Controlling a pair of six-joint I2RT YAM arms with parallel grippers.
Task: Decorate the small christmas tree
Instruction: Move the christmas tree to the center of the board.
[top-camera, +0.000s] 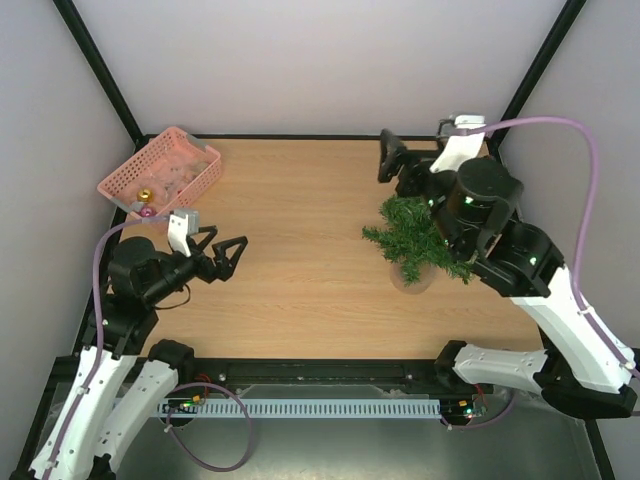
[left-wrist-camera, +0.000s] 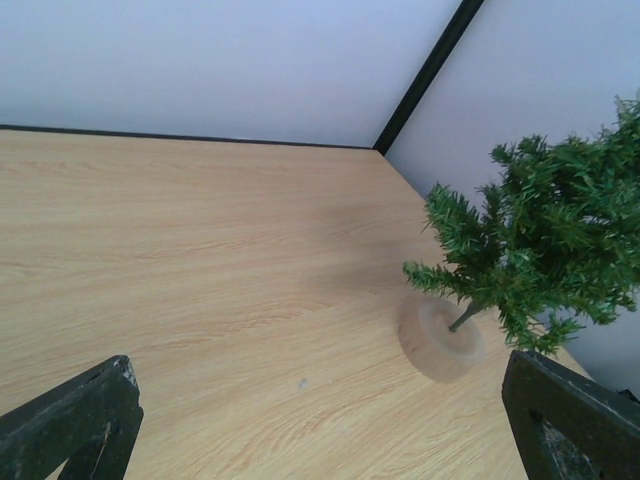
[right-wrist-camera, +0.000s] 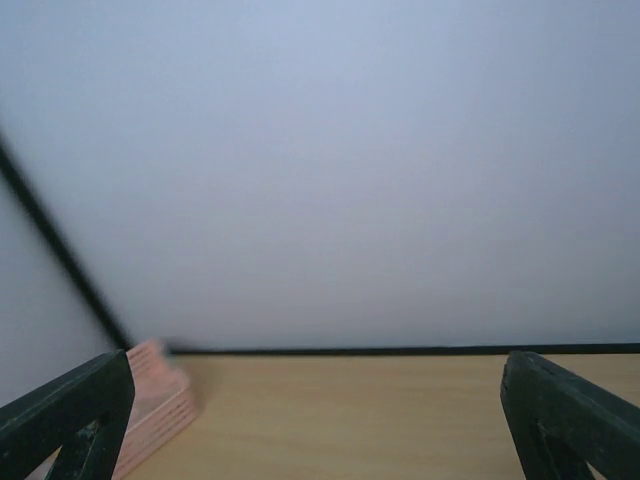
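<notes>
Nearest: left gripper (top-camera: 231, 258), well left of small christmas tree (top-camera: 415, 232), jaws wide apart, empty, aimed left of tree; probably waiting, no ornament fetched yet. Tree upright on round base (top-camera: 411, 278), partly under right arm. Just beyond tree: right gripper (top-camera: 385, 158), jaws spread, empty. Farthest, far left of tree: pink basket (top-camera: 118, 186) holding baubles (top-camera: 146, 193), supply within left arm's reach.

One small christmas tree (top-camera: 410, 226), one pink basket (top-camera: 136, 158), seemingly two baubles (top-camera: 145, 193).

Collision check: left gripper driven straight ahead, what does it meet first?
For the left gripper, way looks free over the table; the small christmas tree stands right of its line. Depth unclear.
</notes>
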